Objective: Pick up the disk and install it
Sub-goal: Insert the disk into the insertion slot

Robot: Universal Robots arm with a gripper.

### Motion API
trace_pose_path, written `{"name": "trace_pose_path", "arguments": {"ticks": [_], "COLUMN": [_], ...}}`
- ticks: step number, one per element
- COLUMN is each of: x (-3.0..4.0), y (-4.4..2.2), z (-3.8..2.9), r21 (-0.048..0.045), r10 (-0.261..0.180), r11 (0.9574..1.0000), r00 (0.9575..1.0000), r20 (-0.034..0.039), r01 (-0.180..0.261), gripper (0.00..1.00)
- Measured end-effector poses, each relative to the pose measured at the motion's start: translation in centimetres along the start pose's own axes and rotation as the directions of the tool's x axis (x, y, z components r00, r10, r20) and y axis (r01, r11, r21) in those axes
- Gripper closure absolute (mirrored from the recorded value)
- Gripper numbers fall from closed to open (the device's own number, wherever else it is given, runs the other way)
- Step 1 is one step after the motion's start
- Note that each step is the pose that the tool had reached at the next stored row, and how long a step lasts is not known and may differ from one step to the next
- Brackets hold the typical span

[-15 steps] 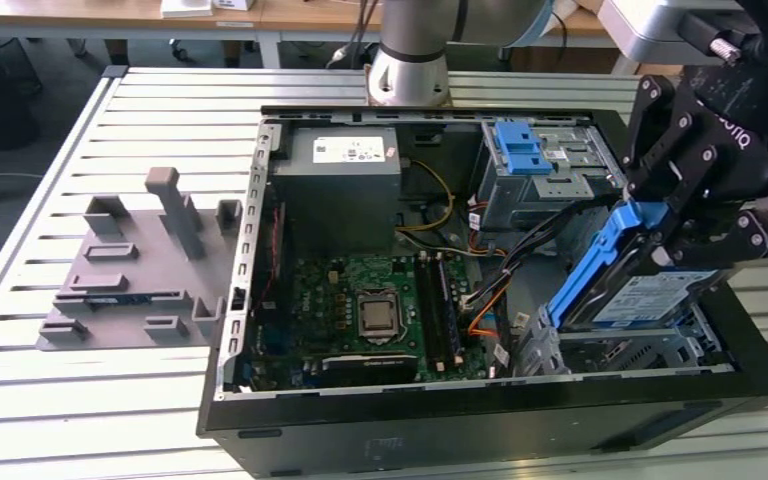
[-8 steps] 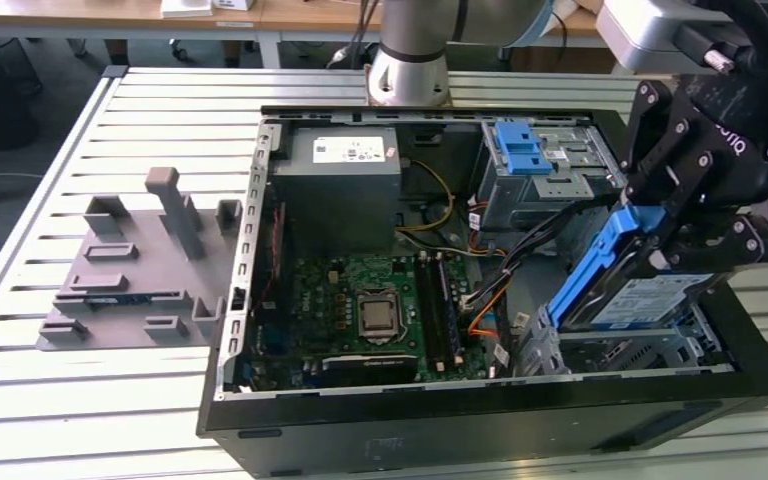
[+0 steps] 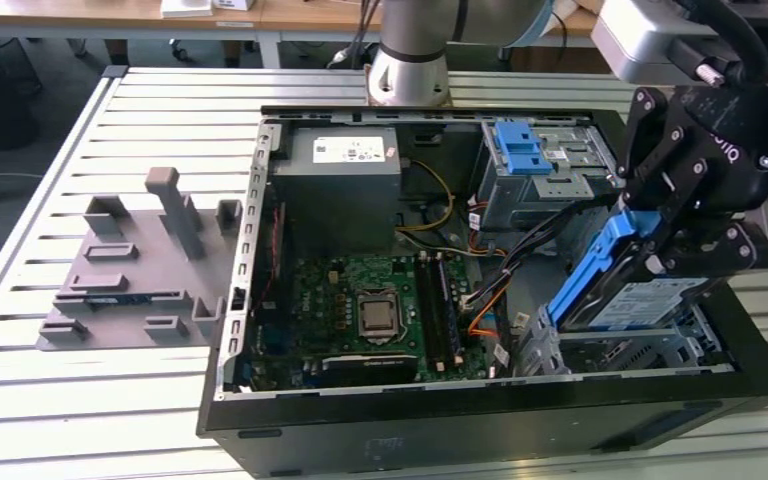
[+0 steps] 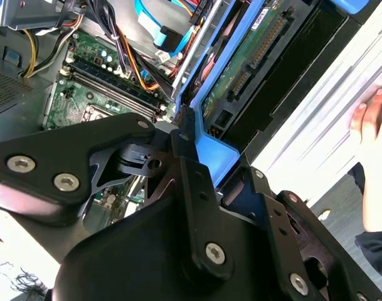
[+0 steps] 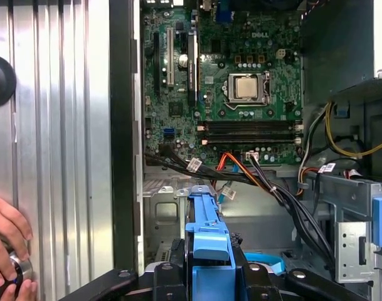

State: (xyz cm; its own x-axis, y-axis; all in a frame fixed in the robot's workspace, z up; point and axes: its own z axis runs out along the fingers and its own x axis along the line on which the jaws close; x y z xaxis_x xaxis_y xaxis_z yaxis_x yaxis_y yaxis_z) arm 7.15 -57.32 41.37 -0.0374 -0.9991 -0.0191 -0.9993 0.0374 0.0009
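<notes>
Within the claw (image 3: pixel 668 252), disk (image 3: pixel 631 300) clamped, tilted

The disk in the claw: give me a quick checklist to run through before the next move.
1. Grip: claw shut on the disk by its blue frame: ok.
2. Disk seated in the metal bay: not ok, it hangs tilted above it.
3. Cables clear of the bay: cannot tell; a black bundle runs close by.
4. Person's hand outside the computer case, on the table: ok.
5. Connector lined up with the bay: cannot tell.
</notes>
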Motion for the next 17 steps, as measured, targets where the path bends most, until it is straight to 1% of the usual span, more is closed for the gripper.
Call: {"name": "trace_pose_path", "arguments": {"ticks": [17], "x": [0.01], "y": [-0.02], "z": [0.83], "r21": [0.0], "r10": [0.0], "r11": [1.0], "r00": [1.0], "r20": [0.0], "r01": [0.0], "gripper": [0.64]}}
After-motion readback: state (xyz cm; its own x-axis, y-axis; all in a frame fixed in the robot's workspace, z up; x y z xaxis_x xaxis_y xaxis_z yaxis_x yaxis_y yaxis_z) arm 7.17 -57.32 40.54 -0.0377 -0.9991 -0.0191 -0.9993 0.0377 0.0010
